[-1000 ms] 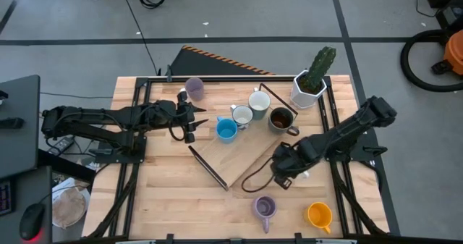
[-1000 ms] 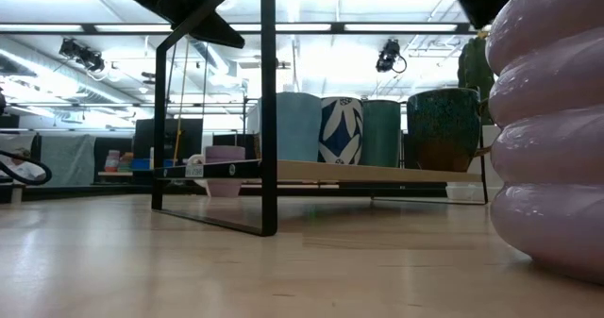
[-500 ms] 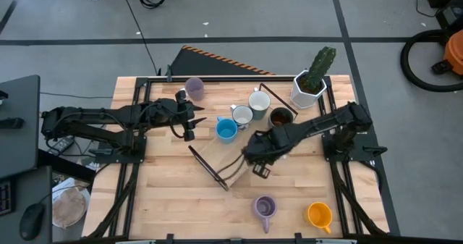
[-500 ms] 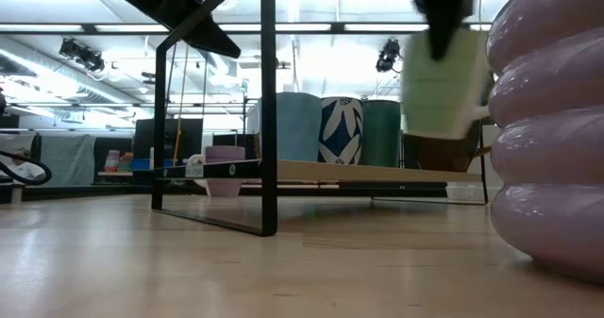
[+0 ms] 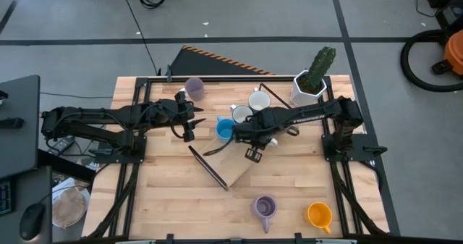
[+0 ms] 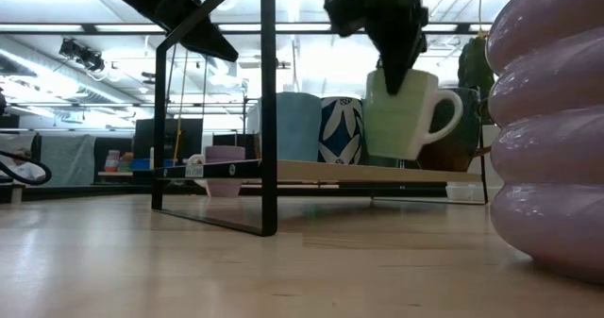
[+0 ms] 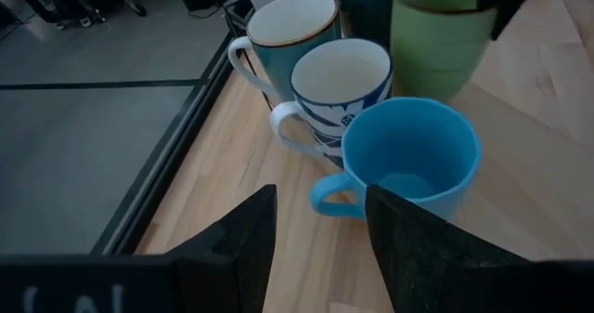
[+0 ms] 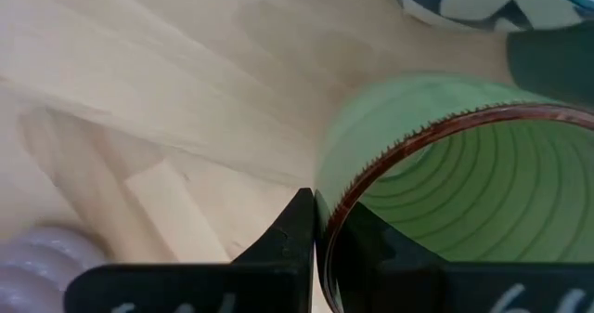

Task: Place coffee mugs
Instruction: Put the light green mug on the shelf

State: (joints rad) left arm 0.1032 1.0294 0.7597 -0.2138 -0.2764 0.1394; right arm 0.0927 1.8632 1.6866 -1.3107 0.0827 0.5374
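My right gripper [image 5: 249, 137] hangs over the wooden board [image 5: 230, 164], shut on a light green mug [image 6: 406, 115] with a brown rim. The mug is upright, its handle [image 6: 447, 120] out to one side. It stands beside the blue mug [image 5: 226, 129], the white mug with blue pattern [image 5: 241, 115], a white-and-teal mug [image 5: 258, 99] and the dark brown mug [image 5: 282, 117], which all sit on the board. My left gripper [image 7: 320, 234] is part open and slants downward, just left of the blue mug [image 7: 408, 160], touching nothing. My right gripper holds the green mug by its rim [image 8: 345, 188], one finger inside the mug and one outside its wall. The fingers [image 6: 400, 58] come from above, pointing down. The mug hangs upright below them, its base at or just above the board; I cannot tell which.
A lavender mug [image 5: 194, 88] stands near the far edge. A second lavender mug [image 5: 264, 206] and an orange mug [image 5: 318, 215] stand near the near edge. The cactus pot [image 5: 309, 85] is at the far right. The board's black metal frame [image 6: 267, 110] rises around it.
My right gripper has carried the green mug from the table's near right toward the left and far edge, over the board, and brought it beside the other mugs. The left arm has kept still.
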